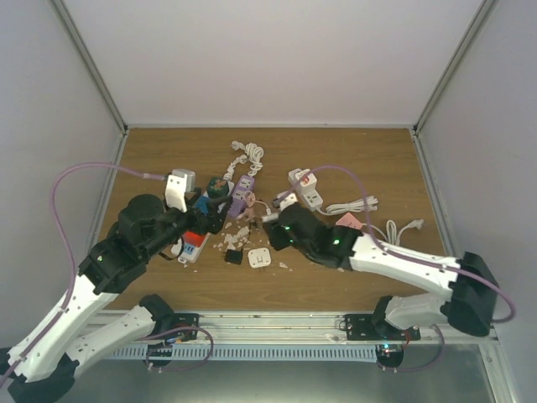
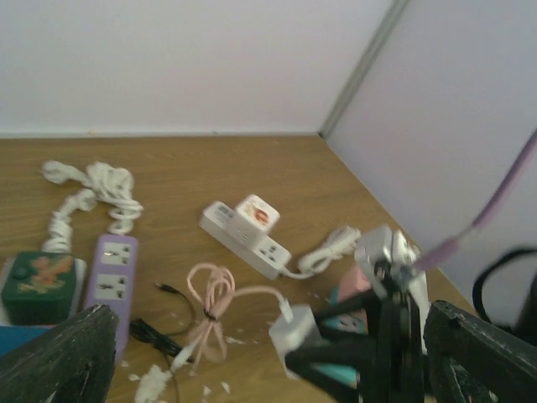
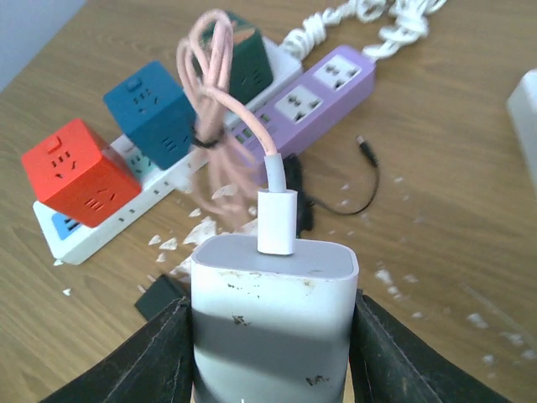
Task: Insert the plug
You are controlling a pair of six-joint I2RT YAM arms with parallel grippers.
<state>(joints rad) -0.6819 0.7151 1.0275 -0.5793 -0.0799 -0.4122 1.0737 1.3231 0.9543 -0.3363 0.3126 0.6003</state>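
The table point(image 1: 352, 159) is crowded in the middle of the overhead view, so little free room is left for a descent. Three strips are offered:

- a white strip with cube adapters point(image 3: 84, 227) at the left of the right wrist view
- a purple strip point(image 3: 319, 101) running to its upper right
- a second white strip point(image 2: 252, 239) at the centre of the left wrist view

A wrong socket could be chosen, and any unheld strip could be pushed along the wood under insertion force.

The left gripper point(image 1: 208, 217) is seen with its jaws spread wide and nothing between them, so no strip is braced. The right gripper point(image 3: 273, 336) is clamped on the white charger point(image 3: 273, 311), which is held at the lower centre of its own view, above the table and near the purple strip. Its prongs are hidden, so misalignment cannot be ruled out, and the smooth body could be twisted in the pads.

The pink cable point(image 3: 214, 92), hanging coiled from the charger, could be snagged on the cubes. The white flakes point(image 3: 201, 231) could be trapped under a strip.
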